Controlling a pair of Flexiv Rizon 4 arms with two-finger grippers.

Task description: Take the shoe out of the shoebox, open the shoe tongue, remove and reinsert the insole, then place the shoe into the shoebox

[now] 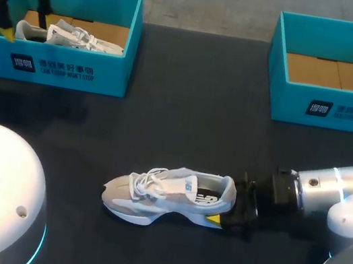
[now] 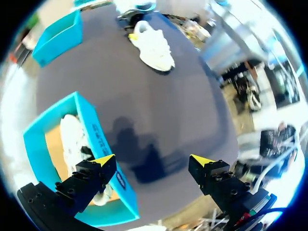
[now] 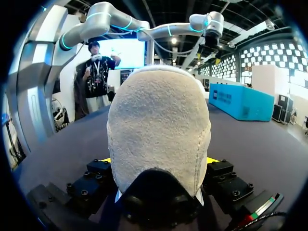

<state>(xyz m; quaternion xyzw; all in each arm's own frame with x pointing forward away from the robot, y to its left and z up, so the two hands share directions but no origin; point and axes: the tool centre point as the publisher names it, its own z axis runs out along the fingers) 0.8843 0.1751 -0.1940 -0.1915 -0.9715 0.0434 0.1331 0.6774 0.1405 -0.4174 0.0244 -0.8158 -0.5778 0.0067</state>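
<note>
A white and grey sneaker (image 1: 168, 195) stands on its sole mid-table, toe pointing left. My right gripper (image 1: 227, 213) comes in from the right and is shut on its heel. In the right wrist view the suede heel (image 3: 159, 130) fills the space between the fingers, which press on both sides of it. My left gripper (image 1: 24, 23) hangs open over the left teal shoebox (image 1: 64, 68), with nothing between its fingers. A second white shoe (image 1: 77, 36) lies inside that box. From the left wrist, the open gripper (image 2: 151, 161) sits above the box wall (image 2: 98, 139), and the sneaker (image 2: 154, 45) lies far ahead.
A second teal shoebox (image 1: 331, 108) stands at the back right, showing only its cardboard floor. Bare dark tabletop stretches between the two boxes and around the sneaker. Rounded white robot housings sit at the front left and front right corners.
</note>
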